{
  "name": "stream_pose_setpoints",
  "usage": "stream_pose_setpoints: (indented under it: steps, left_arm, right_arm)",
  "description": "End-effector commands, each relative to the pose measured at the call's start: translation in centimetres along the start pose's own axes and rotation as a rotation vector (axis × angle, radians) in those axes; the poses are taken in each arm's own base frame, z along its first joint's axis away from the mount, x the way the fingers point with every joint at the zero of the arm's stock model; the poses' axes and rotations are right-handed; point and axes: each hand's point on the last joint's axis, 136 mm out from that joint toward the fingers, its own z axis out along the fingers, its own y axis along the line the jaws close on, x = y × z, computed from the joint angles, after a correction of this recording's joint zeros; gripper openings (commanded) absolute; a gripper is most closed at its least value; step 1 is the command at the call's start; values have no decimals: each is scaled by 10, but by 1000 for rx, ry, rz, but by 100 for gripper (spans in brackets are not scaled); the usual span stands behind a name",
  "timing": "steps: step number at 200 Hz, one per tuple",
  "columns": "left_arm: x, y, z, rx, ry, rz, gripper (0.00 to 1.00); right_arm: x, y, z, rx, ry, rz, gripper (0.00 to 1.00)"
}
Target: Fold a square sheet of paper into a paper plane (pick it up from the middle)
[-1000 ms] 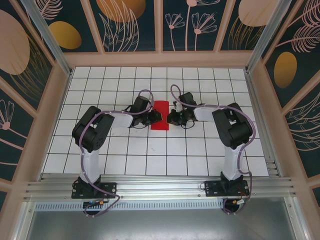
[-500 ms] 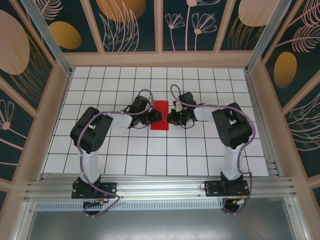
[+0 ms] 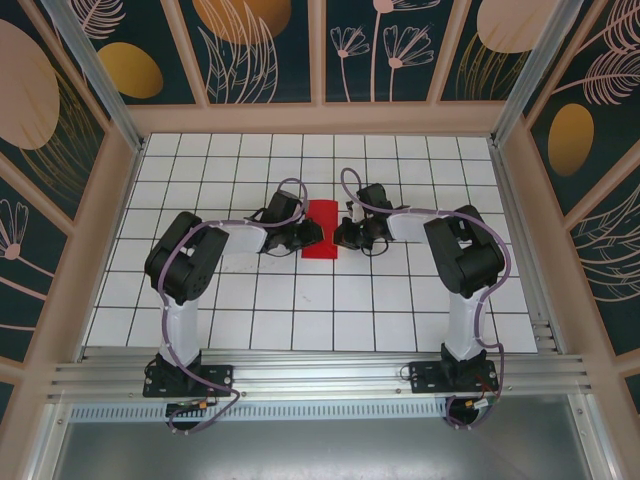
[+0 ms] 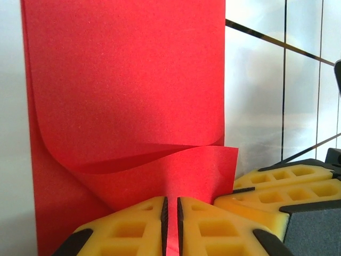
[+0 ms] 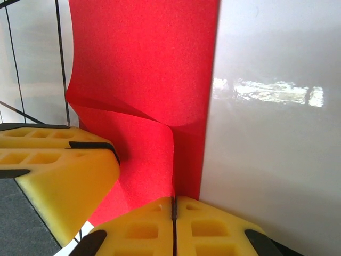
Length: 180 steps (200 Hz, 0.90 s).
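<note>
— Left pincer is slightly open, look: in its wrist view the two yellow foam fingers stand a little apart with just a sliver of red showing between them.
— That's the thin bright red sheet of paper?
— Yes. From above it reads as a narrow strip lying mid-table on the white grid-tiled table, right between the two arms.
— And the right pincer?
— Pinched shut, at the strip's right edge, with the left one at the left edge. In its own view the fingertips close on a lifted flap of the red paper, which curls up off the table into the seam.
— So both grip the same sheet?
— Only the right one, the two facing each other across it. In the left wrist view the paper lies flat farther out, and nearest the fingers a top layer peels up in a soft curve toward them.
— There's another pair of yellow fingers on the right there.
— Those are the right pincer's fingers, just beside the paper's corner. Likewise the left one's fingers sit at the left of the right wrist view, against the red edge or just off it; I can't tell which.
</note>
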Motion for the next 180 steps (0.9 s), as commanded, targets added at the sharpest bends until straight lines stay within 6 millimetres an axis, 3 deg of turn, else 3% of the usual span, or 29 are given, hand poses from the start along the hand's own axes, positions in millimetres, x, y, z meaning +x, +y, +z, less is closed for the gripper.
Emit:
stream_pose_setpoints:
  steps: [1,36,66,117,180]
  left_arm:
    - [12,35,9,-123,39,-16,16]
    - [17,51,10,-201,51,-11,16]
    - [20,54,11,-231,56,-4,16]
    - [20,56,12,-266,51,0,15]
    - [19,54,12,-266,44,-5,14]
  right_arm:
    - [0,-17,1,81,6,18,11]
    - [-16,1,-29,87,-85,-6,24]
    - [-19,1,-46,140,-144,-12,23]
    - [9,26,-31,71,-72,-69,13]
    - [21,32,-8,34,-2,-82,11]
